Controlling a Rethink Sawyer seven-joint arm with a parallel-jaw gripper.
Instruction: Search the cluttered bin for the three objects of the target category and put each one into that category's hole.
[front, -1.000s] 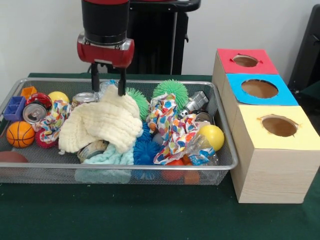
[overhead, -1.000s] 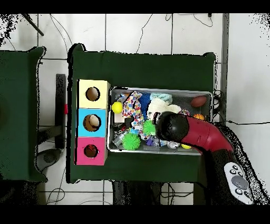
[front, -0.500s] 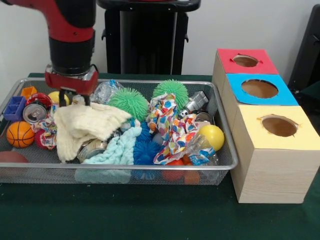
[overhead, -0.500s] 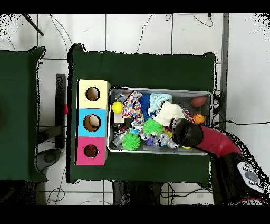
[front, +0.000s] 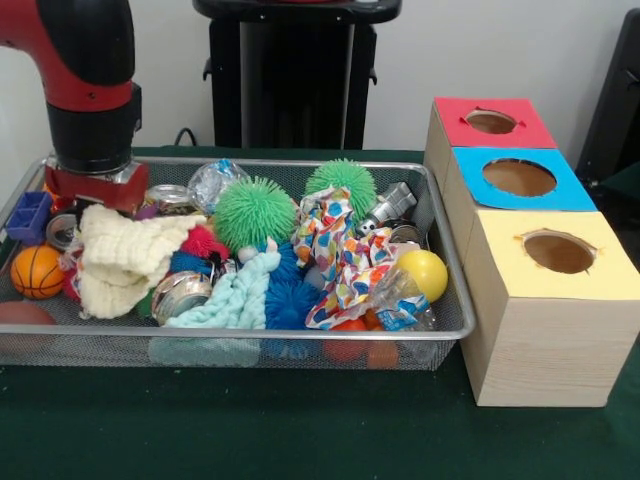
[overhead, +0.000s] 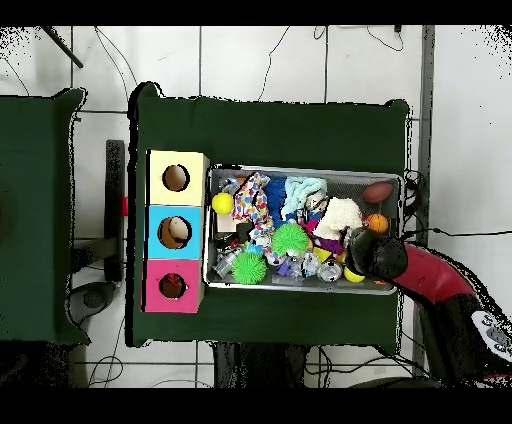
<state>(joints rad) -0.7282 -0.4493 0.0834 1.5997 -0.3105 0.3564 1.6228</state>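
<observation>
- Since the earlier frames, the red and black arm has carried across to the left end of the front view, and the cream knitted cloth has gone with it, uncovering a second green spiky rubber ball.
- Front view: the shallow silver wire-mesh bin sits on the dark green table. The gripper is down low against the cream cloth; its fingers are hidden behind the wrist and the cloth, so I cannot tell whether they are spread or pinching.
- Front view, beside the cloth: a small orange basketball near the bin's left end, a pale mint braided cloth, a blue spiky ball, a multicoloured spotted cloth and a yellow smooth ball.
- Front view: no plush animal can be made out among the clutter.
- Front view, at the right: the pale wooden box with the red top carries the round hole, farthest from the camera, behind the blue-topped box and the yellow-topped box.
- Overhead view: the arm reaches in from the lower right, its dark wrist covering the bin's right end, so the gripper itself is hidden here.
- Overhead view: the cream cloth lies just beside that wrist. All three box holes show straight down, the red-topped one nearest the robot's side.
</observation>
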